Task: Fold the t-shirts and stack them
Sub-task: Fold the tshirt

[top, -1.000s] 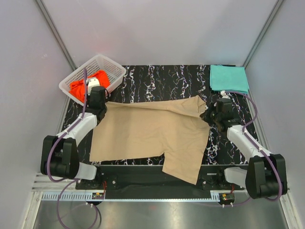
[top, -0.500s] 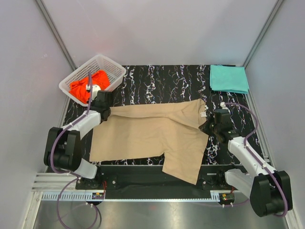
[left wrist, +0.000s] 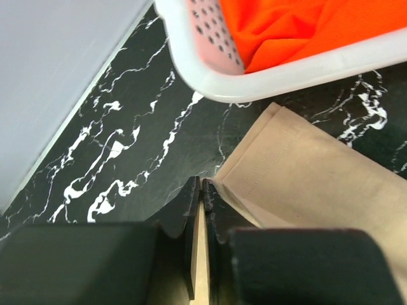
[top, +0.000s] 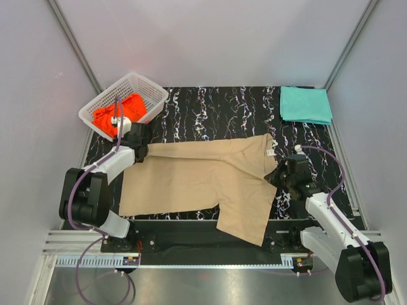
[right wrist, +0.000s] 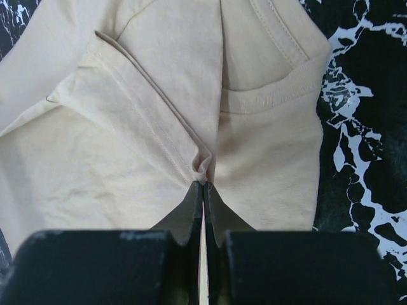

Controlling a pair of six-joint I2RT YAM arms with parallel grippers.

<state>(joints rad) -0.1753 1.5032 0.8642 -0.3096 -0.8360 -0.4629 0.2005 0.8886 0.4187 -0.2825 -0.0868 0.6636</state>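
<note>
A tan t-shirt [top: 197, 178] lies spread on the black marble table, one sleeve hanging toward the near edge. My left gripper [top: 141, 151] sits at its far left corner. In the left wrist view the gripper [left wrist: 201, 183] is shut, with the tan t-shirt's [left wrist: 305, 165] hem edge pinched at the tips. My right gripper [top: 276, 174] is at the shirt's right side below the collar. Up close the gripper [right wrist: 203, 184] is shut on a small pucker of the tan t-shirt [right wrist: 127, 140]. A teal t-shirt [top: 305, 105] lies folded at the far right. An orange-red t-shirt [top: 105, 117] sits in the basket.
The white lattice basket [top: 151, 84] stands at the far left corner, just beyond my left gripper; its rim [left wrist: 286, 76] and the orange-red t-shirt [left wrist: 286, 25] fill the top of the left wrist view. Grey walls enclose the table on three sides.
The right gripper has drawn back toward the near edge, pulling the shirt's raised far edge flat and straight. The left gripper shifted slightly nearer at the corner.
</note>
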